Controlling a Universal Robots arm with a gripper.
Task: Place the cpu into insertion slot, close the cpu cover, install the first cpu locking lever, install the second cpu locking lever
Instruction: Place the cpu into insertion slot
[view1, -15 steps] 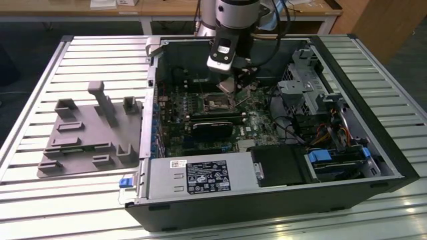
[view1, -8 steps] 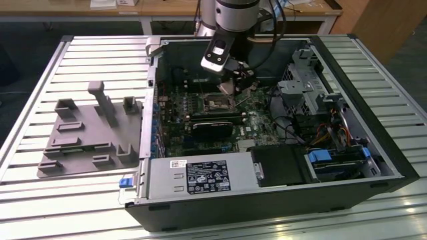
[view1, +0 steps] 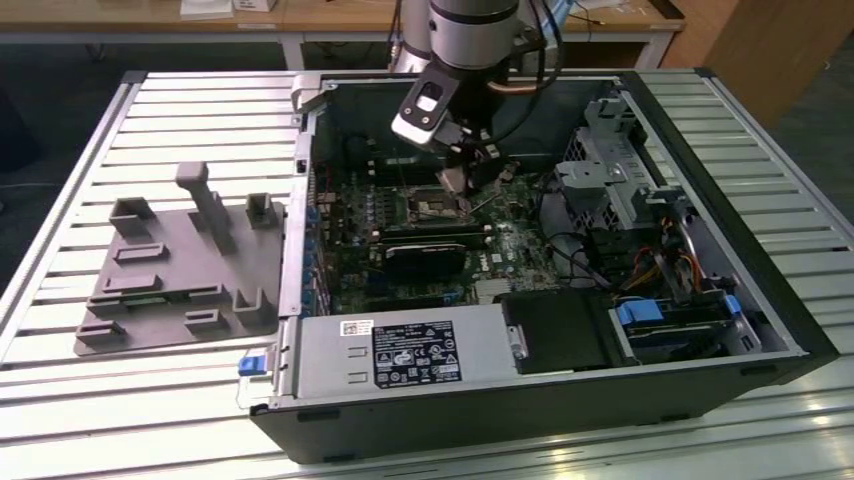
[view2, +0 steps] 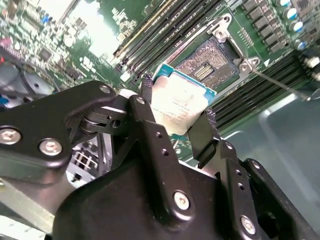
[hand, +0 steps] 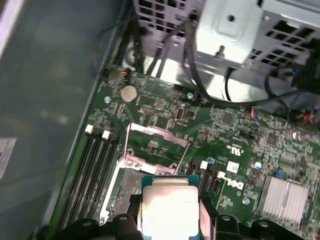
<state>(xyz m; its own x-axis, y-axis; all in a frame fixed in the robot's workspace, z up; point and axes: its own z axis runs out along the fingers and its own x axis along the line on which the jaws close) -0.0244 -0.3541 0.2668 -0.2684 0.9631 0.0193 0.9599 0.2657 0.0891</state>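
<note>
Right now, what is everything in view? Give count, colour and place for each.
chip: one, pale silver, between the gripper's fingers, close to the socket, not seated
socket: one, dark centre, silvery rim, on the circuit board
socket cover: one, silvery frame, swung open
circuit board: one, green, inside the computer case
card: one, black, on the board
coin battery: one, silvery, on the board
power supply: one, silver-grey, in a case corner
computer case: one, black, open, on the table
tray: one, grey, the exterior view's left
table: one, silvery, slatted
gripper: one, black, shut on the chip
arm: one, silver-grey, over the case
</note>
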